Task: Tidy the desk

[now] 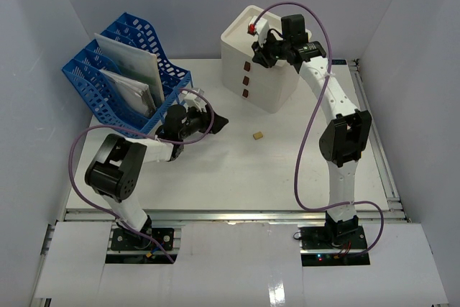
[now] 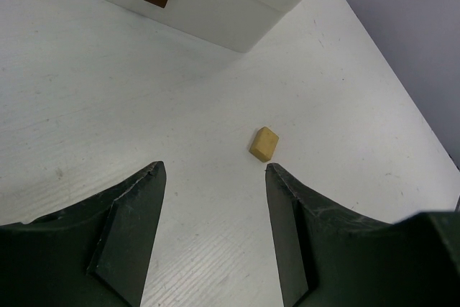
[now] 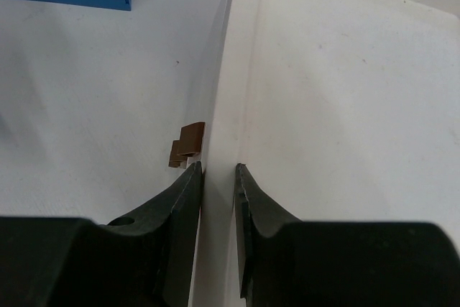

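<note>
Beneath the fingers lies the desk (image 1: 215, 177), a tan block (image 2: 264, 143) resting on it just ahead of the left gripper's (image 2: 214, 167) wide, empty fingers, which should centre on it before closing; the right gripper (image 3: 219, 172) stands narrow at the drawer box's (image 3: 345, 106) edge, grip indeterminate.

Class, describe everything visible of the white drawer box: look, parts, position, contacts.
The white drawer box looks like smooth plastic, with rounded corners and three small brown handles stacked down its front. It stands upright on the desk, towards the far side, turned at an angle. The right gripper sits at its top front edge, jaws narrowly apart astride that edge; contact cannot be judged.
</note>
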